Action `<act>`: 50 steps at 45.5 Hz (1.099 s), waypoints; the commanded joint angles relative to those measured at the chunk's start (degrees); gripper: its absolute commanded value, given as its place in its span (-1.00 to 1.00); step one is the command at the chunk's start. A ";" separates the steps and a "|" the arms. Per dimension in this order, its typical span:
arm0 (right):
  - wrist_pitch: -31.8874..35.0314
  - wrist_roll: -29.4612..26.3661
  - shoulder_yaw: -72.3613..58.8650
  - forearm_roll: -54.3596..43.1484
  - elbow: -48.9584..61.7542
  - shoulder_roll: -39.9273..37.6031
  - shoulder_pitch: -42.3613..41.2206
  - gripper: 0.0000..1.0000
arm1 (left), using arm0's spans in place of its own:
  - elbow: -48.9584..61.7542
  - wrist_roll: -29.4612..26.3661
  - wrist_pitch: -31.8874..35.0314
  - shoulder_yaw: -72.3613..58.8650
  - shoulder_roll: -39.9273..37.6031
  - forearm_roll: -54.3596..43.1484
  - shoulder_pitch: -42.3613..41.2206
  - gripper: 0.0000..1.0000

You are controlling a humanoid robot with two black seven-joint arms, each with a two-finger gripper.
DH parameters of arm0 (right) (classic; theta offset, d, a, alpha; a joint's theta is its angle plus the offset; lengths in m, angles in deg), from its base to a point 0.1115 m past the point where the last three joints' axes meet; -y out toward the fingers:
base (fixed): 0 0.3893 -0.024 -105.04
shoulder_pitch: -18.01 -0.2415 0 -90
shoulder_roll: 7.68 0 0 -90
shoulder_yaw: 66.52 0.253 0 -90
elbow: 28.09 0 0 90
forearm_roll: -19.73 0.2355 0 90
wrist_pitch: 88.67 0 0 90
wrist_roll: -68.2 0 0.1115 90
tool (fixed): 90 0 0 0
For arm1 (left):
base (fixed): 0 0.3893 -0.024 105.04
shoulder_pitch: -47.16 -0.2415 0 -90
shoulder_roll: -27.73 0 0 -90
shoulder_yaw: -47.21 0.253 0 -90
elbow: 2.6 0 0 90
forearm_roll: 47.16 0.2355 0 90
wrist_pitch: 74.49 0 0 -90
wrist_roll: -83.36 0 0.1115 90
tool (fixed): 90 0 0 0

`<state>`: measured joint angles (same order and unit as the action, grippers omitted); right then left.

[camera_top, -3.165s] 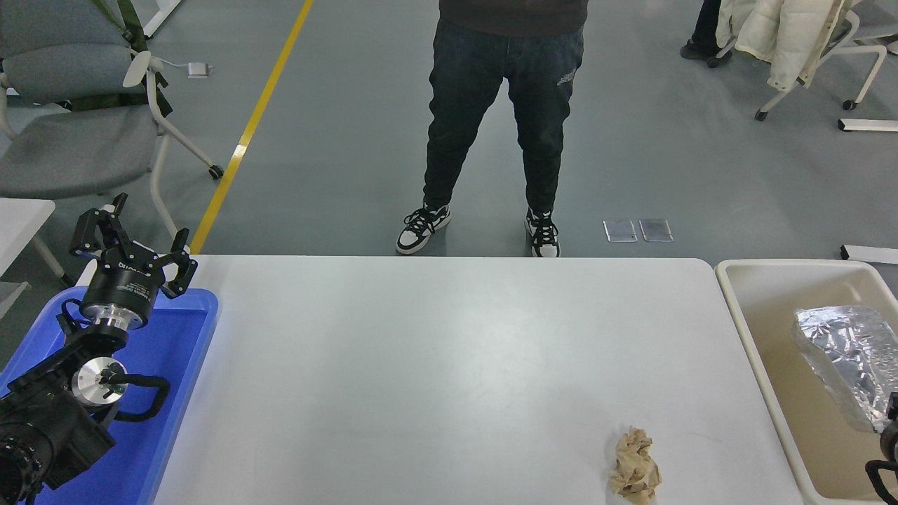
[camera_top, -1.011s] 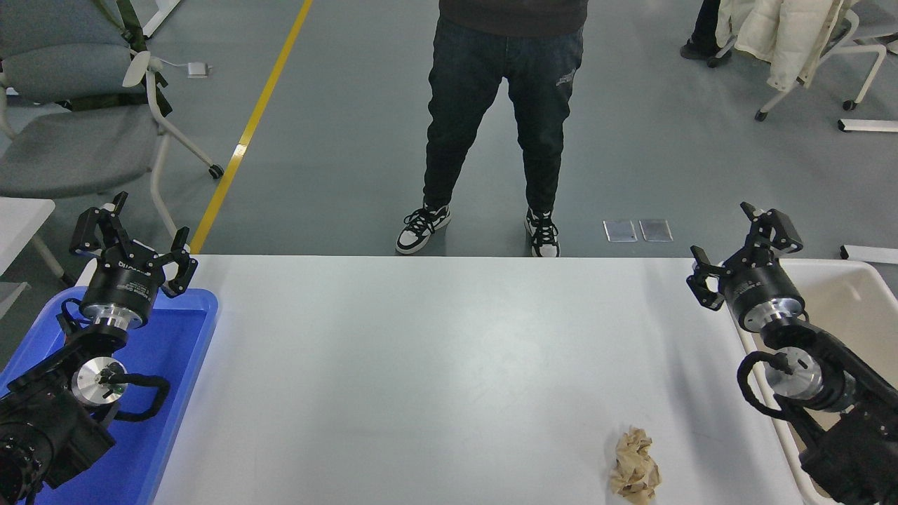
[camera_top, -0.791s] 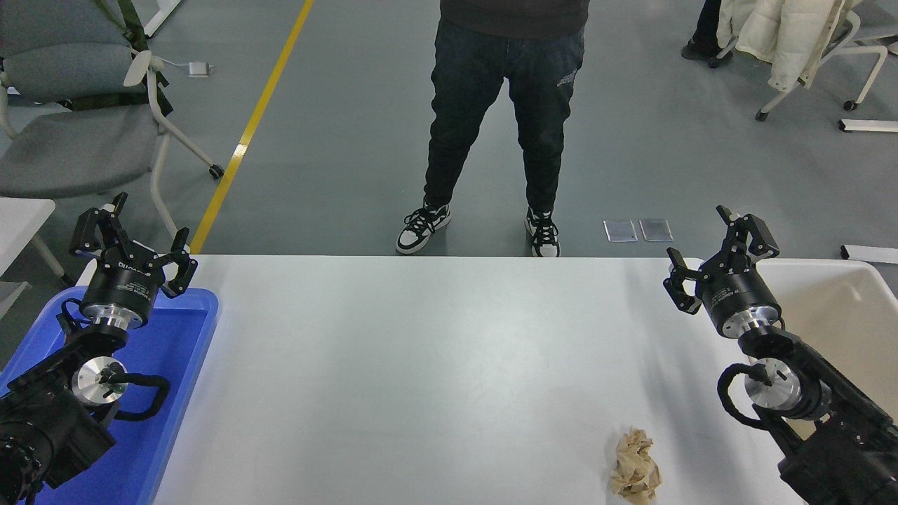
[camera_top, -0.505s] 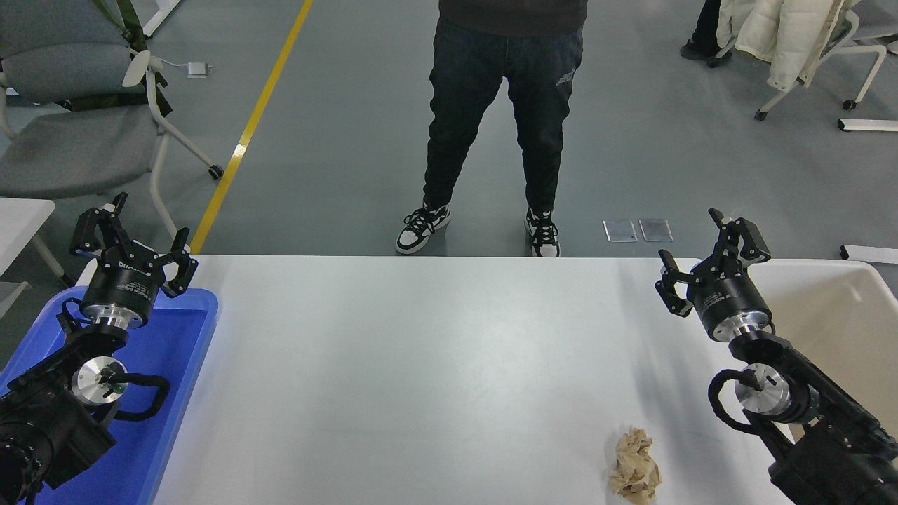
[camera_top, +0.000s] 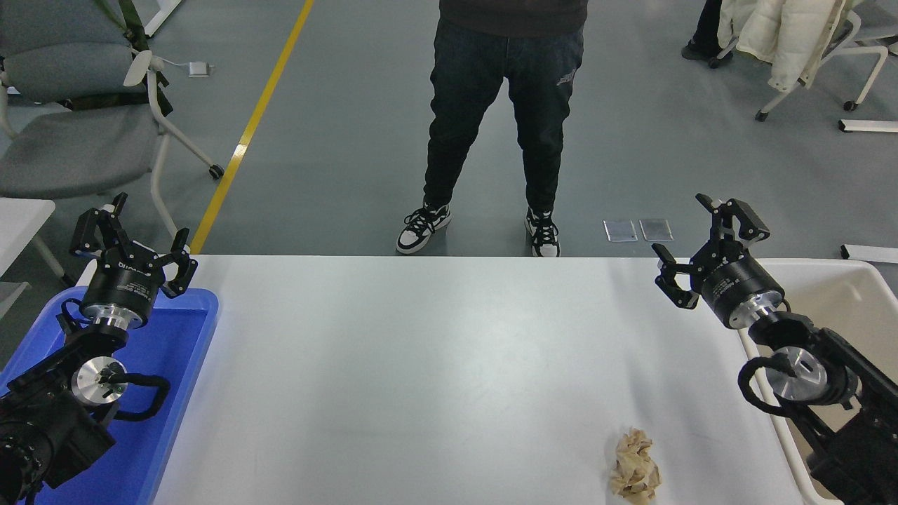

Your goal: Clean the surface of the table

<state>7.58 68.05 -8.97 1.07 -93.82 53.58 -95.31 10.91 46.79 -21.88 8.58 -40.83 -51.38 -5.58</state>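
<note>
At the far right corner of the white table surface, the right tool hangs with fingers spread wide and nothing in them, beside the beige tub. A crumpled brown paper ball lies near the front edge. The left tool, likewise spread and empty, sits over the blue tray. A person stands beyond.

One high camera on the robot's side, angled forward and down, table filling the foreground, floor beyond
</note>
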 commanded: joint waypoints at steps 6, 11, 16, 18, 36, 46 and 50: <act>-0.63 -16.28 -5.43 5.04 -14.42 -14.14 3.97 0.98 | 0.02 0.00 -0.05 0.05 0.00 0.00 0.01 1.00; -3.61 -19.79 -8.15 9.78 -18.28 -20.02 5.82 0.98 | 0.02 0.00 -0.05 0.14 0.00 0.00 0.01 1.00; -6.34 -22.78 -13.41 20.22 -25.39 -28.36 5.21 0.98 | 0.02 0.00 -0.05 0.14 0.00 0.00 0.01 1.00; -6.52 -23.05 -14.83 21.74 -27.86 -30.48 4.77 0.98 | 0.02 0.00 -0.05 0.14 0.00 0.00 0.01 1.00; 11.21 -24.90 -32.48 25.70 -32.36 -40.51 -2.34 0.98 | 0.02 0.00 -0.05 0.32 0.00 0.00 0.10 1.00; 16.07 -24.72 -45.94 25.00 -31.74 -40.07 -9.99 0.98 | 0.02 0.00 -0.05 0.32 0.00 0.00 0.01 1.00; 15.11 -24.81 -49.02 16.05 -31.65 -38.50 -14.03 0.98 | 0.02 0.00 -0.05 0.32 0.00 0.00 0.01 1.00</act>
<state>18.85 43.60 -46.67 24.77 -125.34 14.58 -101.01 10.91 46.79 -21.94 8.88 -40.83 -51.38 -5.51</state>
